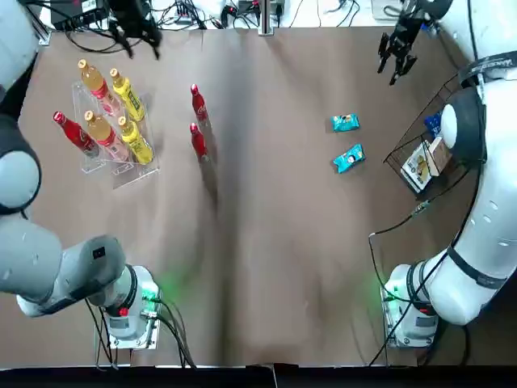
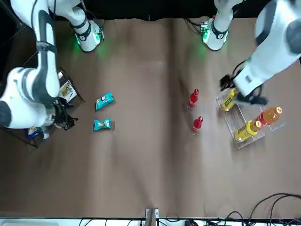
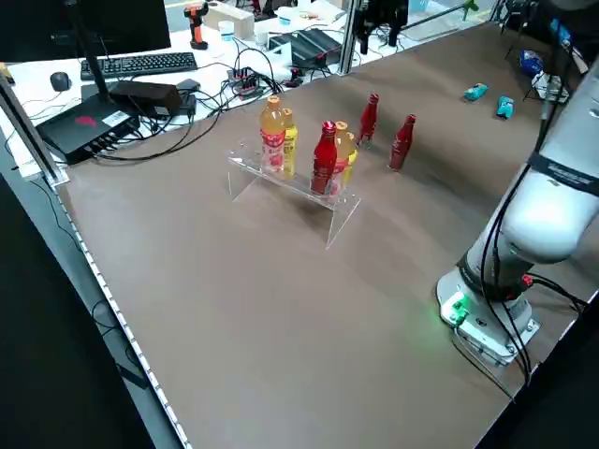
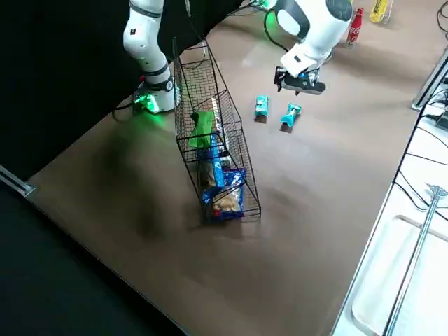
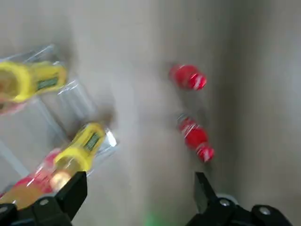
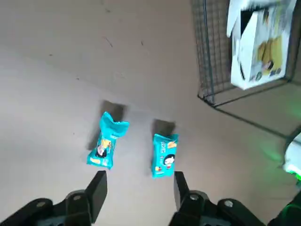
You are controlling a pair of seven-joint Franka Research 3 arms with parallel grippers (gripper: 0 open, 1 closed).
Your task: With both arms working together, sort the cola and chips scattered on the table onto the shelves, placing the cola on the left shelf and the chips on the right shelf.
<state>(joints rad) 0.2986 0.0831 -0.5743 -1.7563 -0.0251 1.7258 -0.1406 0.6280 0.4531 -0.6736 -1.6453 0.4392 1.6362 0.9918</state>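
I see the left gripper (image 1: pixel 137 31) raised over the far edge of the bench (image 1: pixel 266 267), beyond the clear left shelf (image 1: pixel 113 166); its fingers (image 5: pixel 70 197) stand wide apart with nothing between them. One cola bottle (image 1: pixel 74 133) already sits on that clear rack, next to two orange drink bottles (image 1: pixel 95 81) and two yellow drink bottles (image 1: pixel 129 97). The other two cola bottles (image 1: pixel 198 101) stand upright on the bench just beside the rack, toward the middle, one near the other but not touching. From the left wrist camera both of these red bottles (image 5: pixel 190 77) show below the open fingers, well apart from them. My right gripper (image 1: pixel 397 50) hangs above the far right part of the bench, fingers (image 6: pixel 96 188) spread wide and empty. Under it, in the right wrist camera, two teal-blue chips packets (image 6: pixel 106 141) lie flat on the bench side by side, near each other and not touching. They rest between the middle of the bench and the black wire right shelf (image 4: pixel 210 91). In the right side camera a bright green packet (image 4: pixel 203 129) lies inside that basket, above some darker blue packets (image 4: pixel 224 183). A tan-and-white box (image 1: pixel 420 166) also rests in the basket.
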